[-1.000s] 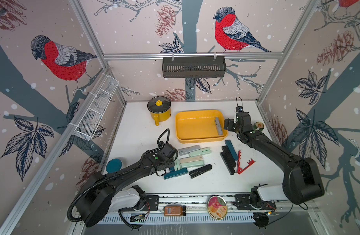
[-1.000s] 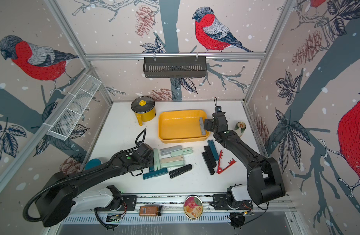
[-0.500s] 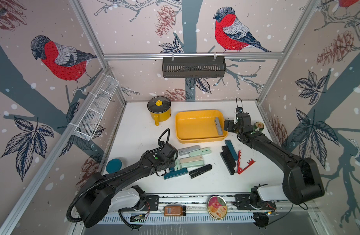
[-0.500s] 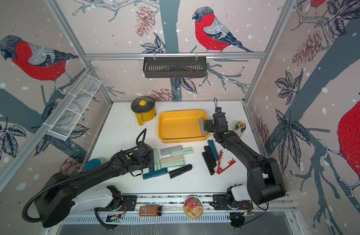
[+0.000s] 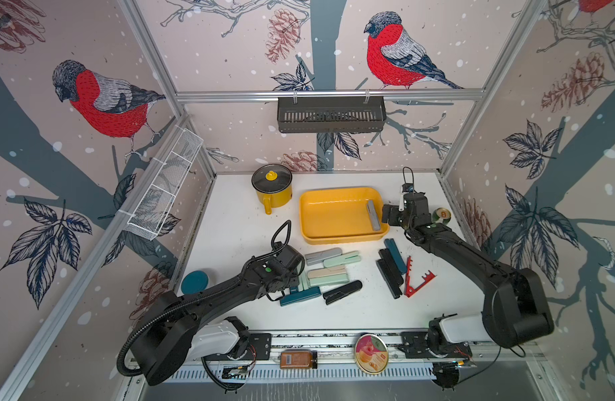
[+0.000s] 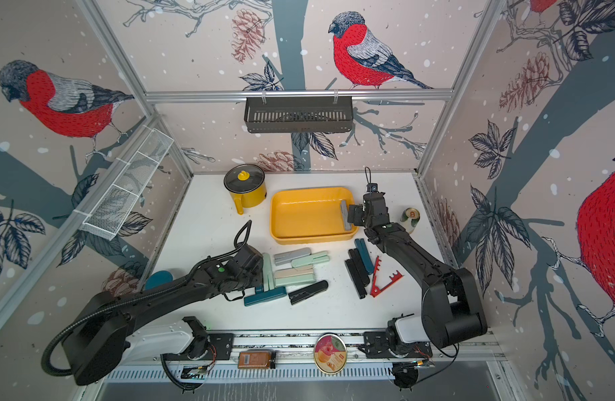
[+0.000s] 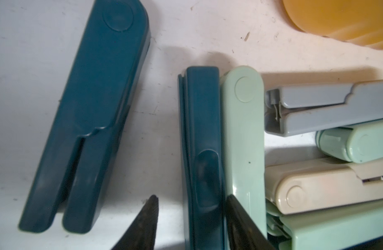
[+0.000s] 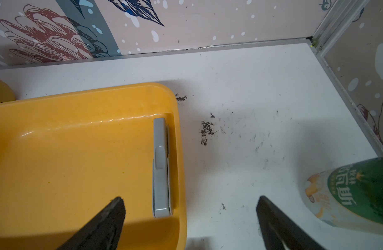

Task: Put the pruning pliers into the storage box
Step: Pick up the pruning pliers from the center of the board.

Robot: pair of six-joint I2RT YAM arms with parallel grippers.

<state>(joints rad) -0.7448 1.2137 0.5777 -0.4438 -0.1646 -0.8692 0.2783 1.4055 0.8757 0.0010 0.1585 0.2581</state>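
DESK: What does the left side show?

PHOTO: The left arm reaches low across the white table (image 5: 236, 222) from the front-left, wrist tipped down over the middle heap (image 5: 328, 267). The left gripper (image 7: 191, 207) stands part-spread astride a teal plier (image 7: 200, 140). One finger (image 7: 146, 223) is clear of it on the open side. The opposite finger (image 7: 238, 218) sits over the seam where a mint plier (image 7: 242, 140) lies touching it. Nothing is pinched, as far as the wrist view shows.

DESK: How does the tool lie?

PHOTO: Its long axis runs front to back on the table, so the jaws close across its narrow width. That tight seam looks the likely snag, since the mint neighbour may come along.

DESK: Where must it go?

PHOTO: The storage box (image 5: 344, 238) sits behind and to the right of the heap. One grey plier (image 5: 373, 215) lies along its right wall.

DESK: And the right arm?

PHOTO: It is stretched back from the front-right. The right gripper (image 8: 190, 198) hangs spread wide and empty over the box's right rim. It is nearer the black pliers (image 5: 389, 272) and the red toothed plier (image 5: 408, 277), and the left arm is nearer the heap.
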